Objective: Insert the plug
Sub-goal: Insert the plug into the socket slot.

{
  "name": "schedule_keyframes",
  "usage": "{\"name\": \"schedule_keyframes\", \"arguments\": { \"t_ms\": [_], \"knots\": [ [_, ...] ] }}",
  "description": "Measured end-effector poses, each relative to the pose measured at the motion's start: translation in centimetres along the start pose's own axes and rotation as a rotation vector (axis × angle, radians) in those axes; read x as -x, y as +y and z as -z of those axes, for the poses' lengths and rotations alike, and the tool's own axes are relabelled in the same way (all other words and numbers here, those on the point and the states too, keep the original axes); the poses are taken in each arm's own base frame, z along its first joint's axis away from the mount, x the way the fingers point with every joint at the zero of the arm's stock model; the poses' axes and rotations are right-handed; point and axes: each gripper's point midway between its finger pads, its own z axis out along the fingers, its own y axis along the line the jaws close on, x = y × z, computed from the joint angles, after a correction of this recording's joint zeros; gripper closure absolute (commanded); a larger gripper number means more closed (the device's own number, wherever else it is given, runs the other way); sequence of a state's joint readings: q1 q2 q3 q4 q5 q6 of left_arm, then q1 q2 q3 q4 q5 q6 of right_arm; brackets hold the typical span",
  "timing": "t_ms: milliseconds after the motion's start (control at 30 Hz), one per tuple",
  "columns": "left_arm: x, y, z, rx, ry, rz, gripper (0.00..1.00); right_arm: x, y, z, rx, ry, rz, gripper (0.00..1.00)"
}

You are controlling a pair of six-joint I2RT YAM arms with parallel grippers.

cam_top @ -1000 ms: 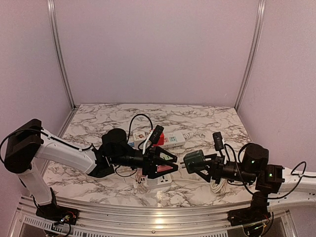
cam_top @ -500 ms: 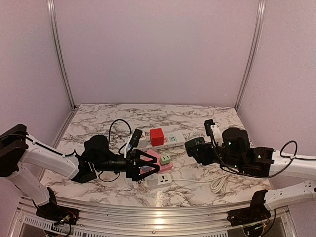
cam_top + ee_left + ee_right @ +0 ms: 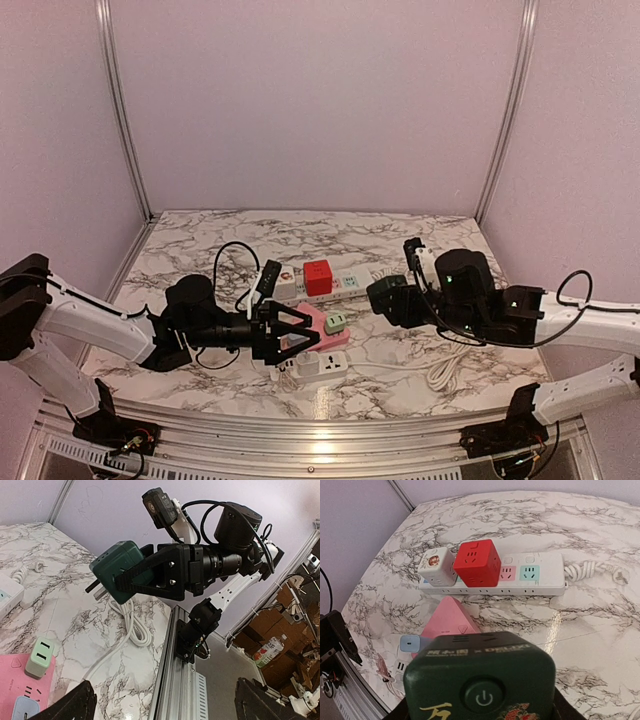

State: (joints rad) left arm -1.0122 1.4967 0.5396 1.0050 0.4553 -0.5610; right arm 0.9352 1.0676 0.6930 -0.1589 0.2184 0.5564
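The plug (image 3: 387, 296) is a dark green cube with a power button and metal prongs (image 3: 97, 588). My right gripper (image 3: 398, 300) is shut on it and holds it in the air, right of centre, prongs pointing left. In the right wrist view the plug (image 3: 480, 680) fills the bottom. A white power strip (image 3: 350, 284) lies beyond it, carrying a red cube (image 3: 318, 277) and a white cube (image 3: 283, 284). My left gripper (image 3: 312, 336) stands open over a pink triangular socket (image 3: 303, 339), with nothing between its fingers (image 3: 75, 705).
A light green plug (image 3: 335, 322) and a blue one (image 3: 412, 642) sit in the pink socket. A small white socket (image 3: 326, 365) lies near the front edge, with a coiled white cable (image 3: 440, 372) to its right. The metal rail (image 3: 175, 670) runs along the table's near edge.
My left gripper pulled back to the left and opened to its widest. My right arm carried the green plug back toward the white strip.
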Motion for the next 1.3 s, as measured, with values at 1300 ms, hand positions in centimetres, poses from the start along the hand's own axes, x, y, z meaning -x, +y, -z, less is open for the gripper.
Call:
{"name": "schedule_keyframes", "arguments": {
  "t_ms": [1300],
  "knots": [
    [-1.3, 0.8, 2.1, 0.059, -0.009, 0.026, 0.01, 3.0, -6.8, -15.8, -0.263, 0.345, 0.049, 1.0]
  ]
}}
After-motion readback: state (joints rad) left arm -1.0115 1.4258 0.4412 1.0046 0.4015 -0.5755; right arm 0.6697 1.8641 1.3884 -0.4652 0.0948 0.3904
